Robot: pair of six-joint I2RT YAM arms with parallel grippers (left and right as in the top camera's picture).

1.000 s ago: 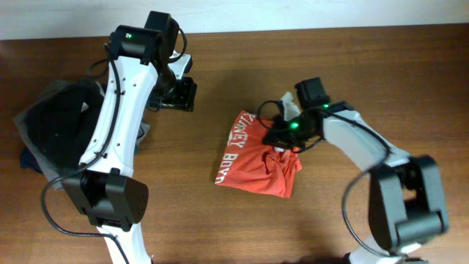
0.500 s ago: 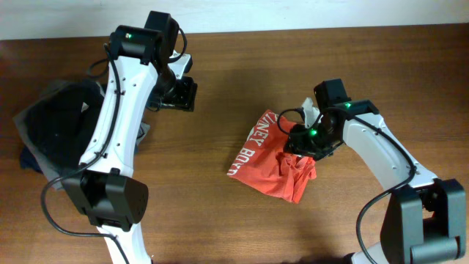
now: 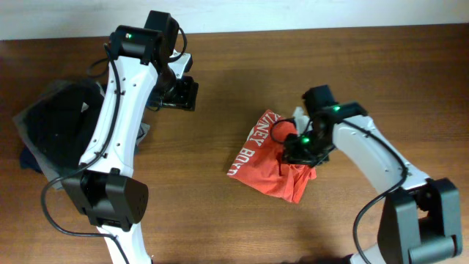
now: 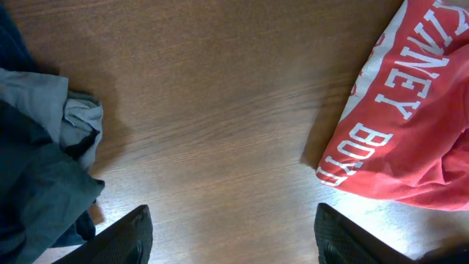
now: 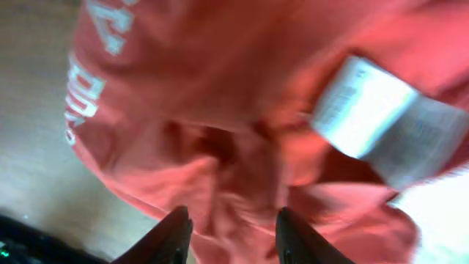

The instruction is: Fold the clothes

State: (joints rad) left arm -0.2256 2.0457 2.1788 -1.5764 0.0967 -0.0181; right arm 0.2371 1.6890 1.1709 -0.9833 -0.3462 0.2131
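left fingers (image 4: 128, 236): wide apart, empty
right fingers (image 5: 170, 236): parted, bunched shirt (image 5: 220, 95) just below, no clear hold
step: flattening, likely
next: pinch hem, spread flat

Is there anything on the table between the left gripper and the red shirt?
No. Only the bare wooden table lies between the left gripper and the red shirt. The dark clothes pile is on the gripper's other side.
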